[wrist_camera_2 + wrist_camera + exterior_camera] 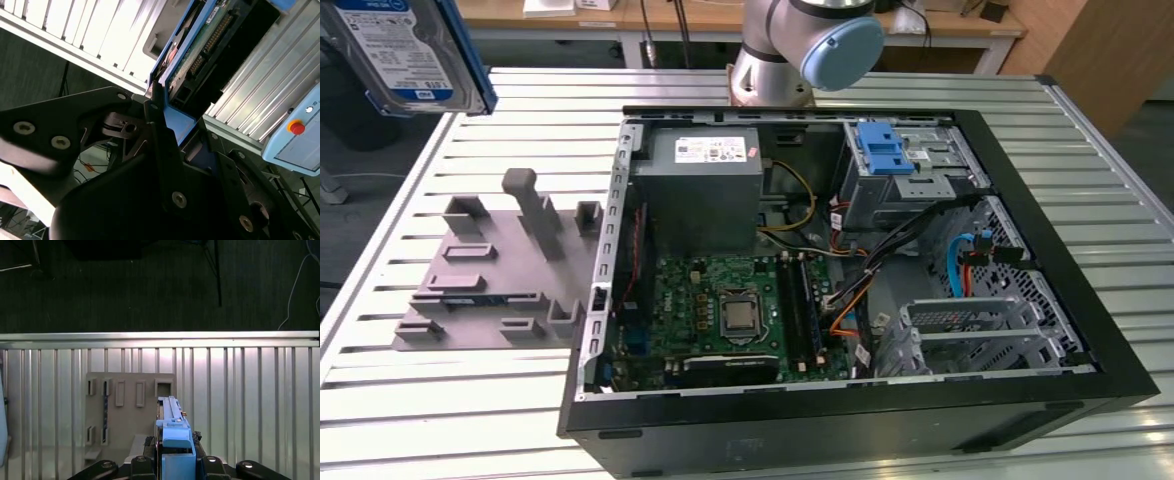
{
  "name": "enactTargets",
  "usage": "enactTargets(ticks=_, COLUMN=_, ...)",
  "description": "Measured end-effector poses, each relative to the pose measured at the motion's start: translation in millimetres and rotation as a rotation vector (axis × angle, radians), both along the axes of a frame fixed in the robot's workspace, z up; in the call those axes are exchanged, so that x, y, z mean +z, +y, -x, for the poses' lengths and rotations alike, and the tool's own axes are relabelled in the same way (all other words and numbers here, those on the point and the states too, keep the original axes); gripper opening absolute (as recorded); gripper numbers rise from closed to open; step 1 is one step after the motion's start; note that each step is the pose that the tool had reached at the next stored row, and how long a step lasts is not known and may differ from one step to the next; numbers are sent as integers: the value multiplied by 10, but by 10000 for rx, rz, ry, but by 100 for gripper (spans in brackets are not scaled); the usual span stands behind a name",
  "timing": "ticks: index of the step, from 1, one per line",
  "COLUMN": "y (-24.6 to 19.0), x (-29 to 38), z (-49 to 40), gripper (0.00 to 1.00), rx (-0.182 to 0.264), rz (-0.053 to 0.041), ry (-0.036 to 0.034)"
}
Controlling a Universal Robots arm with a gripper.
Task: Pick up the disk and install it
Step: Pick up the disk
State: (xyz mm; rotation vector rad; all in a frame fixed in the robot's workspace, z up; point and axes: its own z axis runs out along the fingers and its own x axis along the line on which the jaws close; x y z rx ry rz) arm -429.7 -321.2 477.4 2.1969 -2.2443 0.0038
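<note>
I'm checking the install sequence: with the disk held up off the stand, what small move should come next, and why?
Probably carry the disk toward the exterior view's right, over the open computer case. The claw is shut on it, it is lifted off the grey stand, and the drive bay lies on that side.

Grey arm [765, 62], blue joint cap [845, 52], black hand [177, 127] w/ screws [179, 199]
</note>
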Motion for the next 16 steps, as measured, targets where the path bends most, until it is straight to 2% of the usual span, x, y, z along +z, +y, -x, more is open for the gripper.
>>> enactTargets(ticks=4, y=0, x=72, z=0, gripper=36, rx=0, rz=0, ry=0)
enactTargets(ticks=9, y=-12, x=88, z=0, gripper=36, rx=1, rz=-3, ry=0)
enactTargets(ticks=12, y=-41, x=88, z=0, gripper=36, rx=0, rz=-2, ry=0)
enactTargets(ticks=16, y=-100, x=88, z=0, gripper=36, rx=0, rz=-2, ry=0)
